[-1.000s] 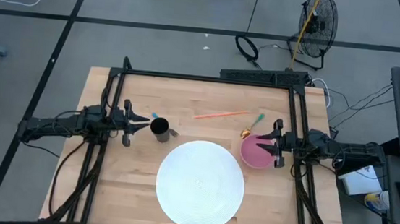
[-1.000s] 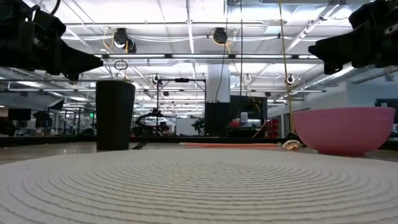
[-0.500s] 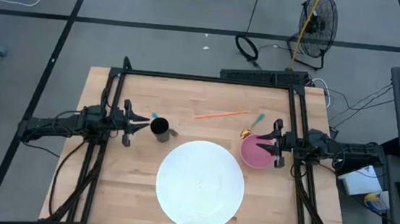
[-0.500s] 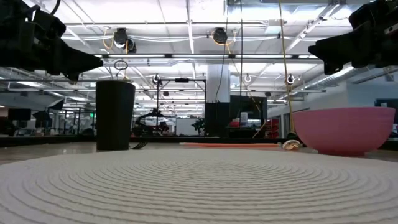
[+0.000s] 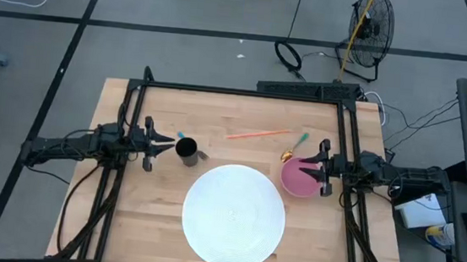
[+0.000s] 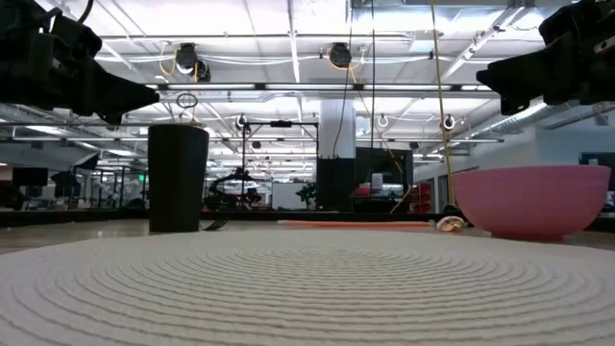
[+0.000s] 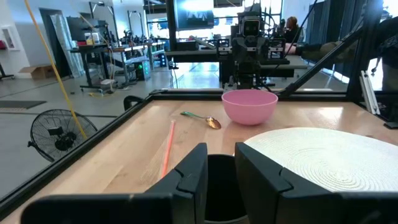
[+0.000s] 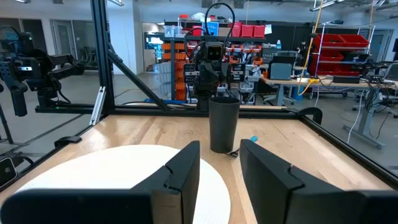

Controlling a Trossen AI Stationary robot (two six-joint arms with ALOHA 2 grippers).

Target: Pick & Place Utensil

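A spoon (image 5: 293,148) with a teal handle and gold bowl lies flat on the wood, just beyond the pink bowl (image 5: 299,178); the left wrist view shows it too (image 7: 203,118). An orange stick (image 5: 259,134) lies flat near the table's middle. A black cup (image 5: 186,151) stands upright, and a teal-ended utensil (image 5: 180,135) shows on either side of it. My left gripper (image 5: 164,145) hovers open, level, just left of the cup (image 7: 221,180). My right gripper (image 5: 320,166) hovers open over the bowl's right rim.
A round white woven placemat (image 5: 235,213) covers the near middle of the table. A black frame (image 5: 245,92) runs along the far edge and both sides. Bare wood lies between the cup and the bowl, around the stick.
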